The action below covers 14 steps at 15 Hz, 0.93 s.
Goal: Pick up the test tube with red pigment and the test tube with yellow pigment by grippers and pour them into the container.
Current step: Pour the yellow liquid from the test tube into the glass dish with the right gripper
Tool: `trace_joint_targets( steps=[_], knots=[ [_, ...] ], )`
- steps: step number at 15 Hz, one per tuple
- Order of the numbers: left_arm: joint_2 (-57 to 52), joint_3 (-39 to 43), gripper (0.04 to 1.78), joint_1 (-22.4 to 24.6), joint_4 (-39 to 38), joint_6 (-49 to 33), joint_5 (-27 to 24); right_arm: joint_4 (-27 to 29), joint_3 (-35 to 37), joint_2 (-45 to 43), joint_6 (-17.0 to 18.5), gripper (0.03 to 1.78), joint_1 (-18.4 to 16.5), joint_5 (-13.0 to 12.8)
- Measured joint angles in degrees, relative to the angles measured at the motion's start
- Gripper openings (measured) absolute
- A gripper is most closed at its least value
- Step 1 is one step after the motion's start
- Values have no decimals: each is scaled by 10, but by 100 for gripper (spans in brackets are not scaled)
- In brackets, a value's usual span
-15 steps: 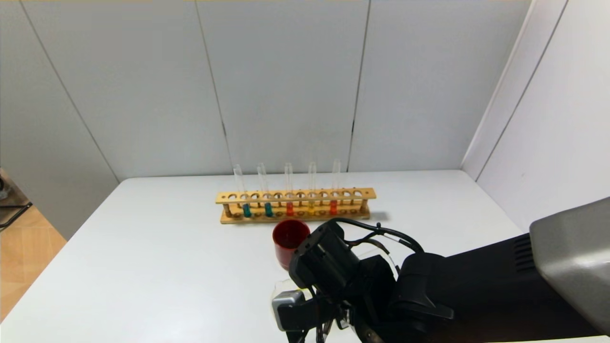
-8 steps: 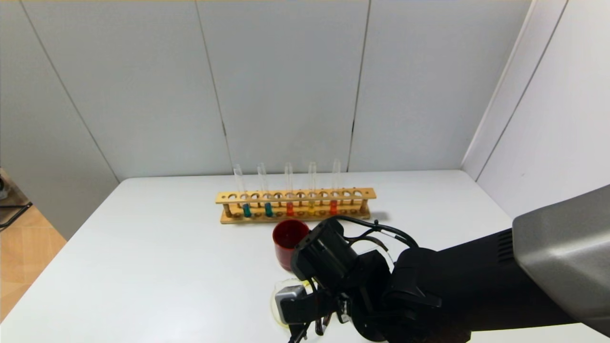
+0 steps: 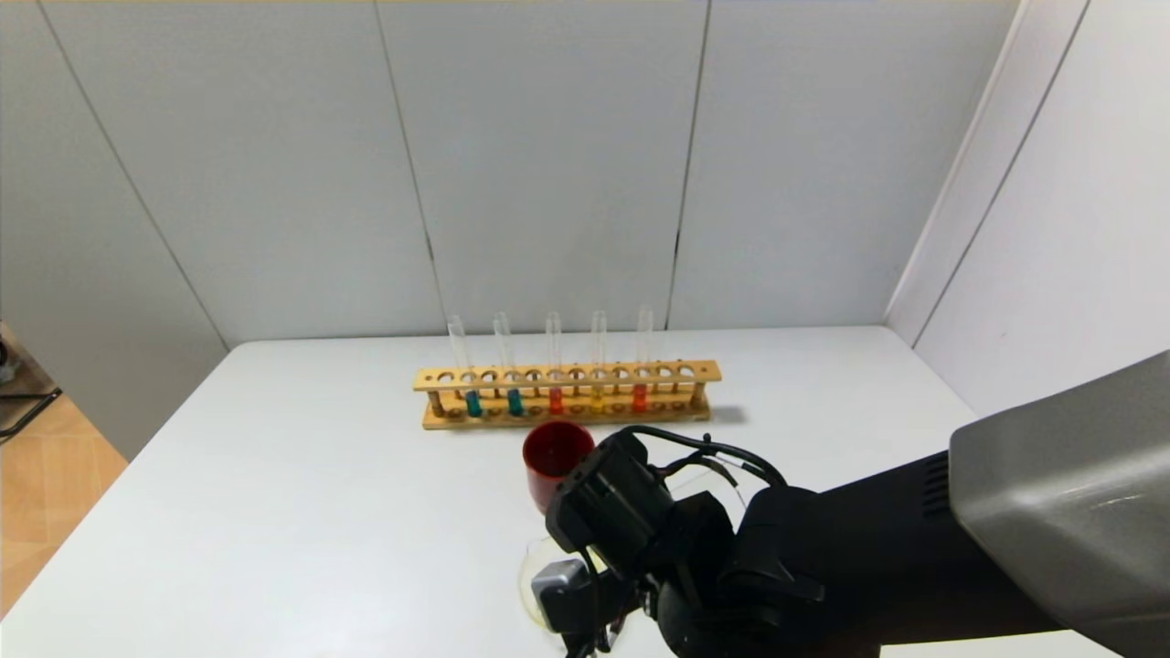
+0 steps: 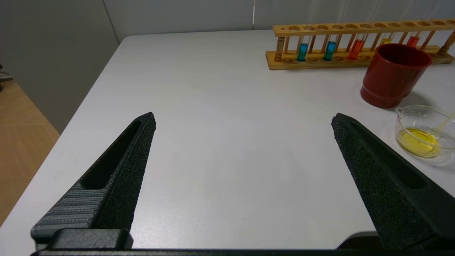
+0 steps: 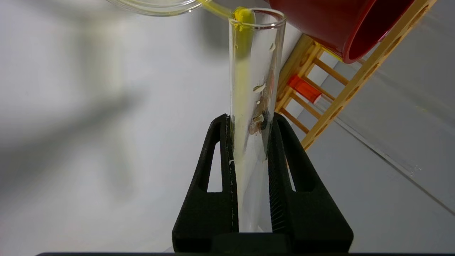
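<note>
My right gripper is shut on the test tube with yellow pigment, tilted with its mouth at the rim of the clear glass container; yellow liquid runs from the mouth. In the head view the right arm hides the tube and covers most of the container. The container holds a yellow pool. A red-pigment tube, a second one and another yellow tube stand in the wooden rack. My left gripper is open and empty over the table's left part.
A dark red cup stands between the rack and the container, close to the right arm. Two teal tubes stand at the rack's left end. Grey walls close the back and right; the table's left edge drops to the floor.
My right arm has moved lower and slightly left over the container, still gripping the tube. More of the container's rim shows at its left.
</note>
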Motion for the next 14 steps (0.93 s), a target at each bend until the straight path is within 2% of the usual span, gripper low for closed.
trace_joint_targets(
  steps=[6, 14],
  knots=[
    [0, 0, 175, 0, 0, 0, 0, 37, -34, 7, -12, 33, 30, -30],
    [0, 0, 175, 0, 0, 0, 0, 48, -44, 14, -20, 33, 46, -50]
  ],
)
